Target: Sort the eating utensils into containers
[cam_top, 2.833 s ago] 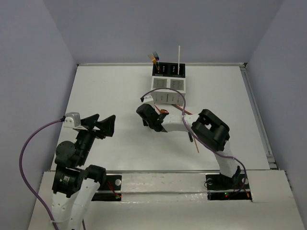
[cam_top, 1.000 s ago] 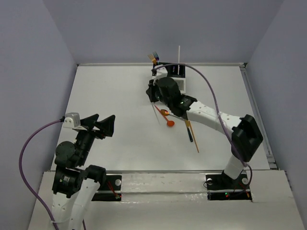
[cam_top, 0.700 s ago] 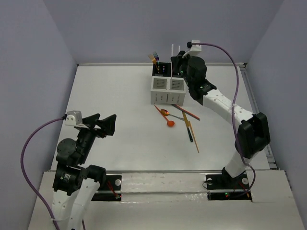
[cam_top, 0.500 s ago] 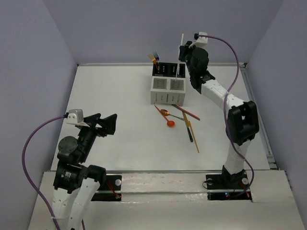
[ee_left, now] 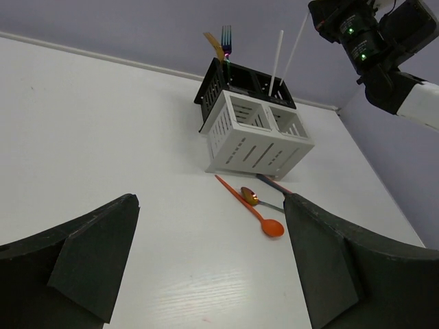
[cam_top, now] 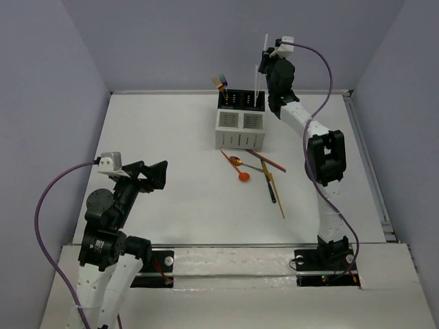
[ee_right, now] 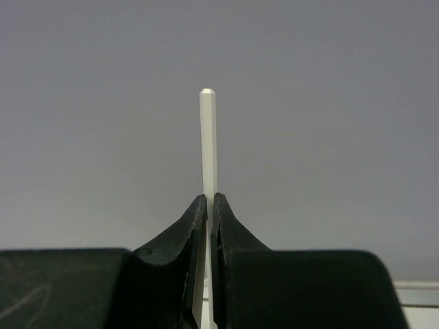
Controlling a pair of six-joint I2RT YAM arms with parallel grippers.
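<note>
The caddy stands upright — forks in its rear left black box, an upright stick in the rear right, a tilted stick reaching that rim. Orange spoons and loose sticks lie just before it.

No lettering, label, brand mark or number can be read in any of the three views, whether on the caddy at the far edge of the table or elsewhere.
</note>
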